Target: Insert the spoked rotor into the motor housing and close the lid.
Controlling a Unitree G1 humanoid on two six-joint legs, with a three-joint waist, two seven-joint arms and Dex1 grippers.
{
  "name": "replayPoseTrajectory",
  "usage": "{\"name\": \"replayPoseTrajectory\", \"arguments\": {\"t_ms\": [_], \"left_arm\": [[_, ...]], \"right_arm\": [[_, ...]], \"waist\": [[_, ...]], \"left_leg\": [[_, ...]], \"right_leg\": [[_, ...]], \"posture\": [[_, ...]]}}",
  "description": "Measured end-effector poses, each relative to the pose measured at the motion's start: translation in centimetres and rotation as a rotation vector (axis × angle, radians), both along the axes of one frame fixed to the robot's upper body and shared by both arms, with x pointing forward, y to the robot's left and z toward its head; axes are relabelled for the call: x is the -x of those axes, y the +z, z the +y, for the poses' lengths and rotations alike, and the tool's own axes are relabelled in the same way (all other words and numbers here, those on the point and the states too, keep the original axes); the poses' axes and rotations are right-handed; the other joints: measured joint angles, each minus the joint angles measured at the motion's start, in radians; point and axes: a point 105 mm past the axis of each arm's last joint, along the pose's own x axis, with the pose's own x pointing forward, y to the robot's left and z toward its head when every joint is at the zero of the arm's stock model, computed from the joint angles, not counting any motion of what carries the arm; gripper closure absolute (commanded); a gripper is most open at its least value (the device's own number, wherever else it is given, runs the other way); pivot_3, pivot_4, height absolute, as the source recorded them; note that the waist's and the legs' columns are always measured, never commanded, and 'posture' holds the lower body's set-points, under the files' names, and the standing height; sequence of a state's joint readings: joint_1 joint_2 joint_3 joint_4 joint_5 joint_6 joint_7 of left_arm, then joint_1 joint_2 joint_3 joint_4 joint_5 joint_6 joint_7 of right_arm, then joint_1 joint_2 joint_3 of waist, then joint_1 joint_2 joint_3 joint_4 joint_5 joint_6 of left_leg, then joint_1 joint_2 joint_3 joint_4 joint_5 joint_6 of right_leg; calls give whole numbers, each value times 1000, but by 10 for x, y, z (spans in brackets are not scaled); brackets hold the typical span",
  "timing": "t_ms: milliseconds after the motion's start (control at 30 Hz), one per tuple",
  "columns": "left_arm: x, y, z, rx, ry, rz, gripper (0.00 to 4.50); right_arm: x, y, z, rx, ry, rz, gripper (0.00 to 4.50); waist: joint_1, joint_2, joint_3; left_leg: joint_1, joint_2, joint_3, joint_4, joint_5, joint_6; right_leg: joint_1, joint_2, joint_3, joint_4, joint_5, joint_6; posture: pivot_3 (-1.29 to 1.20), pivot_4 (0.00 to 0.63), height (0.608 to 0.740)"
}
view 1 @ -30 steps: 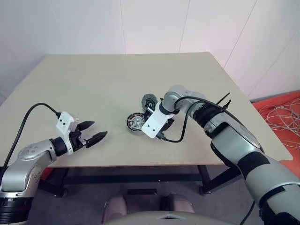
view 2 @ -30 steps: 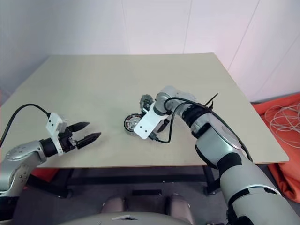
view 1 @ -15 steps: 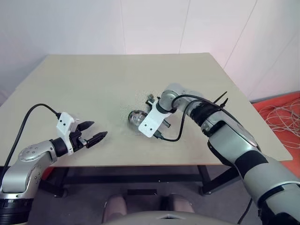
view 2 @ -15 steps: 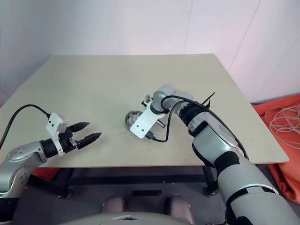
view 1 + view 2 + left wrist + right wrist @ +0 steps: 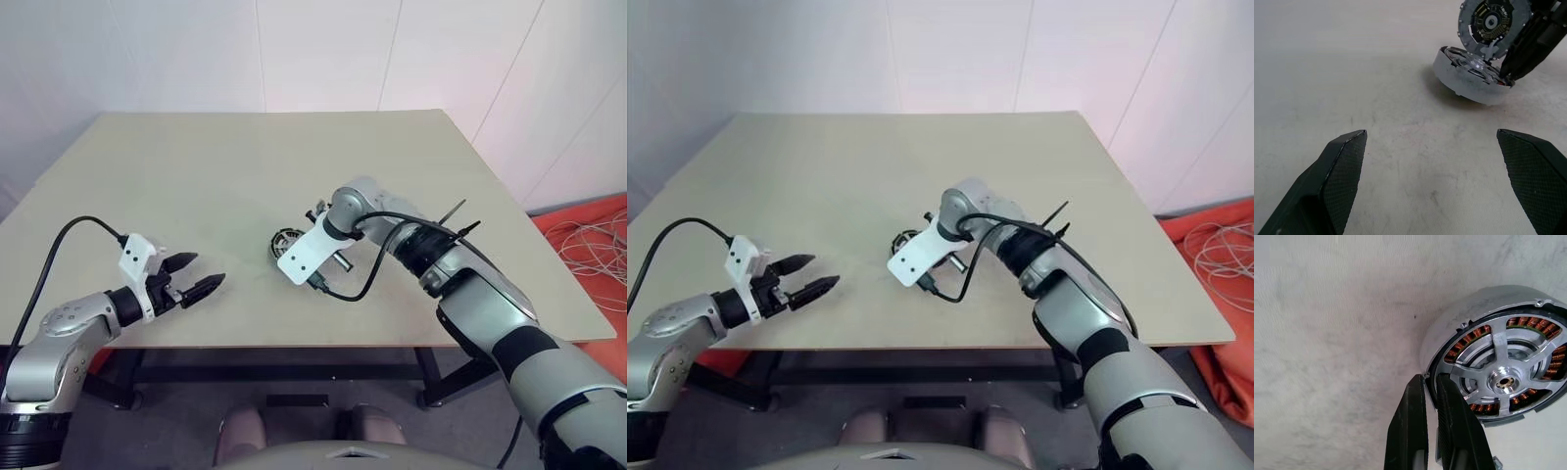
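Far left, at 8 o'clock of the desk (image 5: 196,166): left hand (image 5: 208,269), jaws spread wide, holding nothing, hanging just above the desk's near edge and aimed toward 2 o'clock at the parts.

Just past desk centre, toward 5 o'clock: the motor housing (image 5: 1459,318), tipped up on one edge rather than flat, with the low side touching the desk. Inside it: the spoked rotor (image 5: 1503,379), pale spokes and hub lying over the copper windings, apparently seated already. Cannot tell whether fully down.

At 1 o'clock of the housing, close beside it: the lid (image 5: 1491,22), standing nearly on edge with its dark centre facing the left hand. Not yet on the housing.

Right of these: right hand (image 5: 1429,377), pointing steeply down, fingers (image 5: 1454,426) pinched together on the housing's thin rim at its lower side.

Handling, as a judgement: metal and copper, so probably heavy for its size, rigid, smooth-walled, likely to swing or slip from a pinch on one rim point. Better set flat first. Windings are fragile, so keep pads off them and hold the outer wall only. Lid is stiff and thin, hard to lift once flat; best taken by opposite edges while upright, clear of the small coloured parts at its centre, then lowered square over the rotor hub.
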State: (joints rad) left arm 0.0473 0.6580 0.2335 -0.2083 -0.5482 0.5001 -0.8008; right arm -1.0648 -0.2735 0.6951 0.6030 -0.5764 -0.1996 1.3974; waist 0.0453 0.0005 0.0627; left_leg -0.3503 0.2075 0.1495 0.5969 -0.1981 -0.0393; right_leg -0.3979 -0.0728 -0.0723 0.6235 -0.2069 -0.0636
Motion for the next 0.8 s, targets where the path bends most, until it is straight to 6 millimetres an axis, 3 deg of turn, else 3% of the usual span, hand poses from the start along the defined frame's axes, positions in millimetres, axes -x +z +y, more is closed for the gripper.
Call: {"name": "replayPoseTrajectory", "arguments": {"t_ms": [300,433,733,800], "left_arm": [[-1,0,-1,6,0,0,0],[-2,-1,-1,8,-1,1,0],[-2,-2,-2,10,-1,4,0],[-2,-2,-2,10,-2,6,0]], "right_arm": [[7,0,4,-23,-108,28,4494],[9,3,6,-26,-102,30,3274],[22,17,24,-100,-102,67,80],[25,20,27,-118,-108,80,35]], "waist": [[0,0,0],[0,0,0],[1,0,0],[1,0,0]], "left_leg": [[1,0,0,0,0,0],[1,0,0,0,0,0],[1,0,0,0,0,-1],[1,0,0,0,0,-1]], "right_leg": [[0,0,0,0,0,0],[0,0,0,0,0,0],[1,0,0,1,0,0],[1,0,0,1,0,0]], "posture": [[0,0,740],[0,0,740],[0,0,740],[0,0,740]]}}
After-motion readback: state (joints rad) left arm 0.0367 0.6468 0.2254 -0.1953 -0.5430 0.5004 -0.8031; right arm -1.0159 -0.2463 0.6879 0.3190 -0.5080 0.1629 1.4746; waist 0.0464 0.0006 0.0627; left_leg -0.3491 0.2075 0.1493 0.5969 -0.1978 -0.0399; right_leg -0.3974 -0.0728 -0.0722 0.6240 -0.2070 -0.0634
